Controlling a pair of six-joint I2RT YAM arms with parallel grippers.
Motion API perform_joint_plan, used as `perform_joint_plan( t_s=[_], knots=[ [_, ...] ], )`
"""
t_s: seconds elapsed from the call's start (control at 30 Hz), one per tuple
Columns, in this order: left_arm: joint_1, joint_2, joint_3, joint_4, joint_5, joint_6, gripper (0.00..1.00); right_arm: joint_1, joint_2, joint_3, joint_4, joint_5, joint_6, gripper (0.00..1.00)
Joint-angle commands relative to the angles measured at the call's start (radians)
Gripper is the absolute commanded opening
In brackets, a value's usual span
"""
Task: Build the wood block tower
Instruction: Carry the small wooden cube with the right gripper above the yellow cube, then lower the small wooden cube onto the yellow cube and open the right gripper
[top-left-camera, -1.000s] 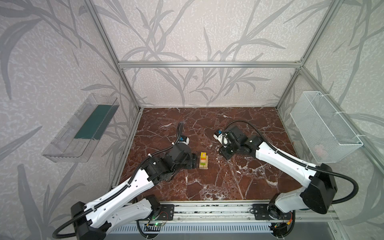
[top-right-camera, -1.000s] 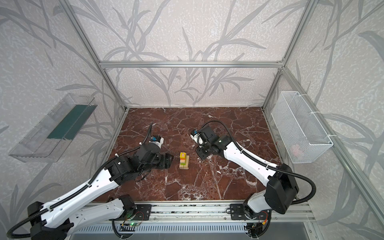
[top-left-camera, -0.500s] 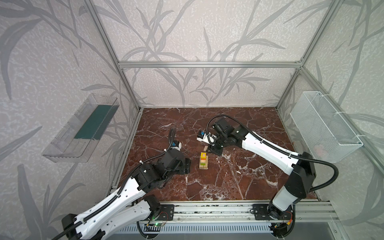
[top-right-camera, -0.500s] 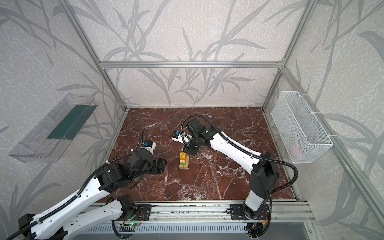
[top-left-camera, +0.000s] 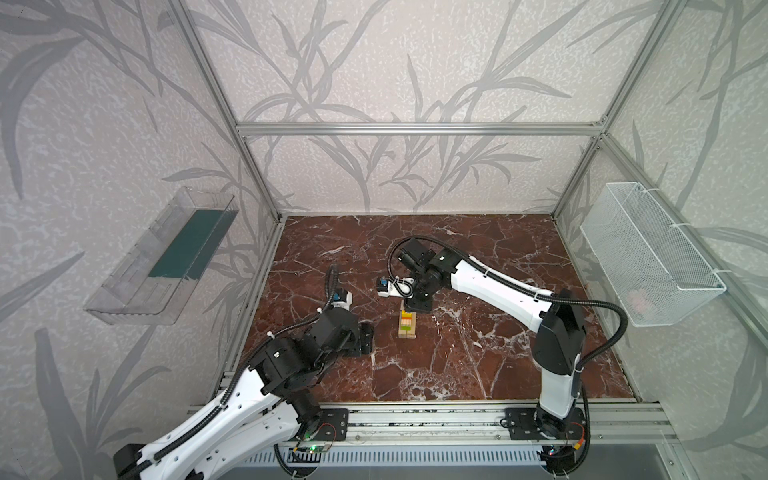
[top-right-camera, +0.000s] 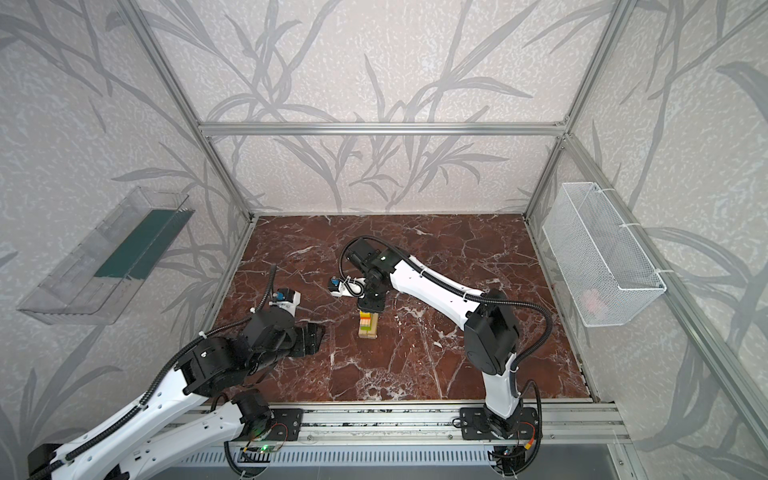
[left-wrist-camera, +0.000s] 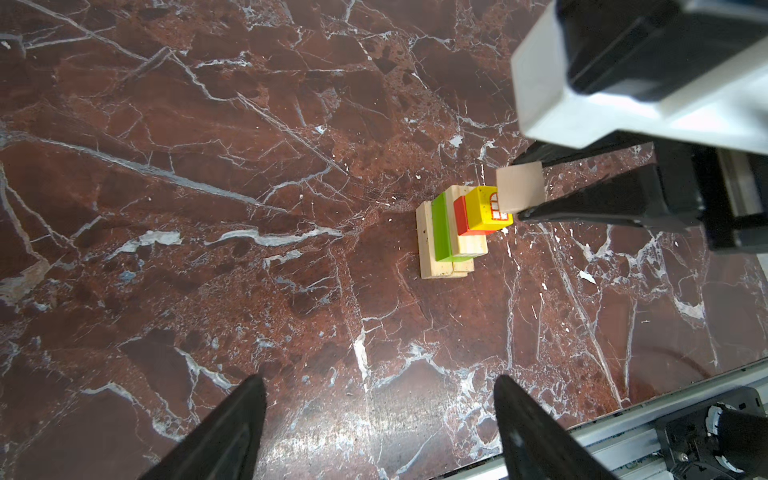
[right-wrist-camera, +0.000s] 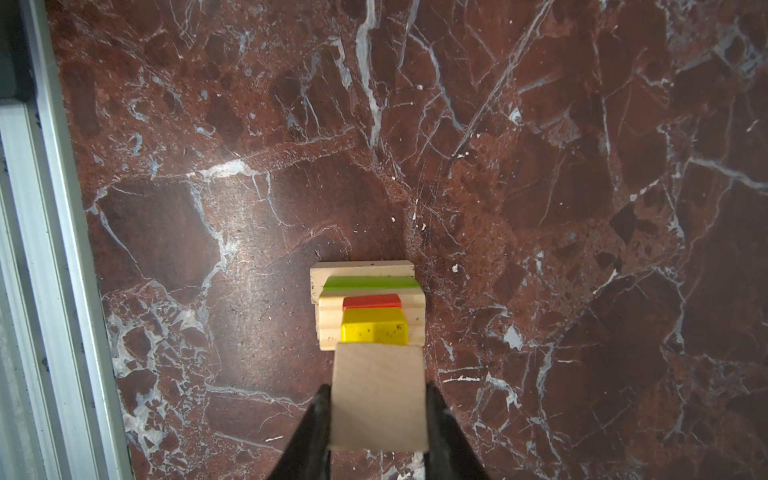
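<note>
The tower (top-left-camera: 407, 325) (top-right-camera: 368, 325) stands mid-floor: pale bars at the bottom, a green bar (left-wrist-camera: 441, 228), more pale bars, then a red cube (left-wrist-camera: 460, 216) and a yellow cube (left-wrist-camera: 484, 208) with a red window mark. My right gripper (top-left-camera: 419, 305) (right-wrist-camera: 378, 390) hangs just over the tower's top, shut on a pale wood block (right-wrist-camera: 379, 399) (left-wrist-camera: 520, 187) that shows only a flat square face. It hovers beside and above the yellow cube (right-wrist-camera: 374, 330). My left gripper (top-left-camera: 365, 338) (left-wrist-camera: 378, 382) is open and empty, well above the floor, left of the tower and apart from it.
A white wire basket (top-left-camera: 648, 257) hangs on the right wall and a clear plastic tray (top-left-camera: 162, 253) on the left wall. The aluminium rail (top-left-camera: 415, 419) carrying both arm bases runs along the front edge. The floor is dark red marble.
The right arm swung left from the back right, carrying the pale block to just over the tower. The left gripper drew back from the tower toward the front left, its jaws opening wider.
</note>
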Motion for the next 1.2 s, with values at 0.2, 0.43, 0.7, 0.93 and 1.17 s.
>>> perform_joint_plan(
  t_s=[0.2,0.43,0.7,0.93,1.17],
  knots=[
    [0.004,-0.011,-0.026,-0.02,-0.023,-0.023,0.86,0.012,0.042,0.049,-0.06,0.019,-0.029,0.12],
    [0.004,-0.006,-0.022,-0.018,-0.024,-0.022,0.86,0.011,0.075,0.099,-0.085,0.012,-0.04,0.13],
    [0.004,-0.007,-0.019,-0.02,-0.027,-0.02,0.86,0.015,0.074,0.095,-0.086,0.008,-0.046,0.14],
    [0.004,-0.009,-0.018,-0.024,-0.029,-0.019,0.87,0.014,0.089,0.105,-0.097,0.011,-0.049,0.14],
    [0.004,0.0,-0.018,-0.02,-0.028,-0.019,0.88,0.015,0.092,0.103,-0.092,0.015,-0.051,0.15]
  ],
)
